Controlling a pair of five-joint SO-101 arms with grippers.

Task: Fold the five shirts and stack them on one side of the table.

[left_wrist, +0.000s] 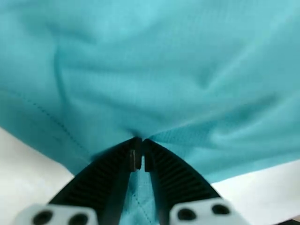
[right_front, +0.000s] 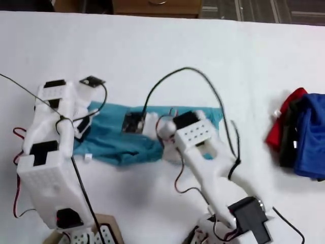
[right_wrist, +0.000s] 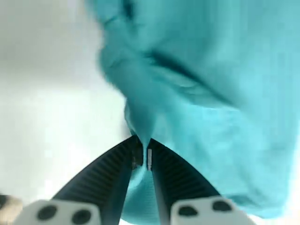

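- The blue-green shirt (right_front: pixel 119 145) lies in the middle of the white table (right_front: pixel 213 51). It is spread out long and a bit wrinkly, and both arms are over it.
- The left gripper (left_wrist: pixel 139 157) is closed tight on the shirt — a little bunch of cloth is pinched between its black fingers.
- The right gripper (right_wrist: pixel 142 157) is closed on the shirt too. It holds the cloth at an edge, with bare table just beside it.
- I think this is the folding step for this one shirt. Both grippers have a hold, but the shirt is not a neat small square yet.
- The next move likely needs both grippers to lift together and bring the held side over the rest. They should go at the same speed so the cloth does not twist or slip out.
- A pile of shirts (right_front: pixel 299 132) — red, dark and blue — sits at one end of the table, well apart from the blue-green shirt. That looks like the stacking side. I cannot tell how neatly they are folded.
- The table top is smooth, so cloth should slide on it easily.
- A black wire (right_front: pixel 188 68) loops over the shirt and could catch on it.
- Past the far edge of the table is brown wooden furniture (right_front: pixel 152 6).
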